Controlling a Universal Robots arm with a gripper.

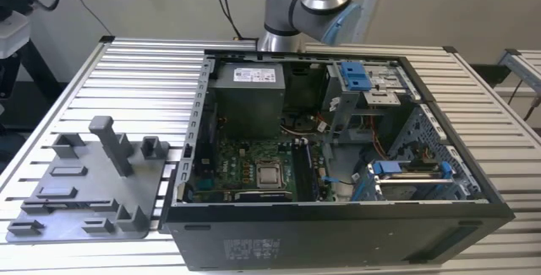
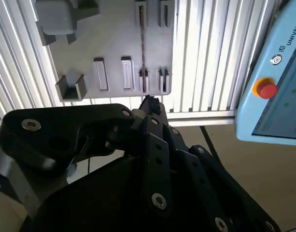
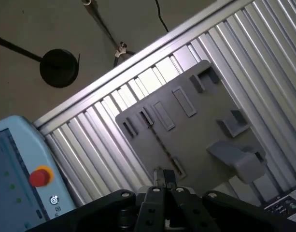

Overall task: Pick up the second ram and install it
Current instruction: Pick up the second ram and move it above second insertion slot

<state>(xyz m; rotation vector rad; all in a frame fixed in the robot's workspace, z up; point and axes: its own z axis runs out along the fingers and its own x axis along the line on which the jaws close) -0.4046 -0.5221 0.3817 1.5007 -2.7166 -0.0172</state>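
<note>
In the exterior view, a flat grey plastic fixture plate with upright posts lies on the ribbed aluminium table, with the open black computer case just beside it on the exterior view's right. In the second wrist view, the black linkage gripper hangs above that plate, its fingertips pressed together on nothing, while the second ram, a thin dark board, stands on edge in the plate's slotted holders. In the first wrist view, the ram shows as a thin dark line across the plate.
</note>
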